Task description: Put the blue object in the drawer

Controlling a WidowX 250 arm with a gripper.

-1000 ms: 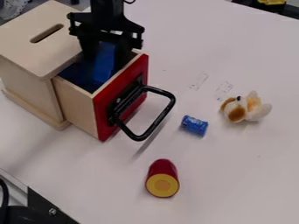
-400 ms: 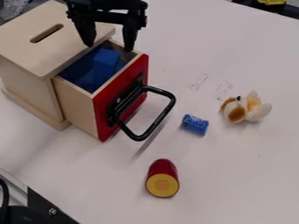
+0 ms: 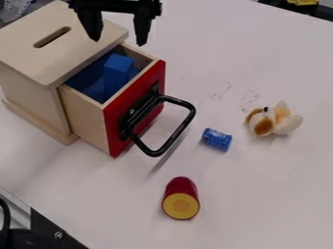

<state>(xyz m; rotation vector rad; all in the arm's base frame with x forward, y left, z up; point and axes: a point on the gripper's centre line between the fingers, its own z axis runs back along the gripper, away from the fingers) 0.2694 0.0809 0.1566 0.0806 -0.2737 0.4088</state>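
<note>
The gripper (image 3: 118, 42) hangs at the top of the frame, left of centre, above the open drawer (image 3: 87, 115). Its jaws stand wide apart, one finger to each side, and hold nothing between them. The fingertips point down and touch neither the block nor the drawer.

The blue block (image 3: 117, 72) is inside the drawer, in the upper left of the frame. Its long side faces the camera and its top end is near the level of the drawer's rim. More blue shows around it in the drawer, too dark to make out exactly.

The drawer sticks out of a pale wooden box (image 3: 62, 59) that has a slot (image 3: 52, 37) in its top. The drawer's front is red and bears a black handle (image 3: 176, 134), which juts toward the centre of the frame.

A small blue cylinder (image 3: 216, 139) lies on the white table (image 3: 260, 194) to the right of the handle, apart from it. Farther right is a white and brown plush toy (image 3: 273, 120). Below the centre of the frame lies a red piece (image 3: 181, 197), its round yellow end toward the camera. Faint marks (image 3: 249, 99) show on the table above and left of the toy.
</note>
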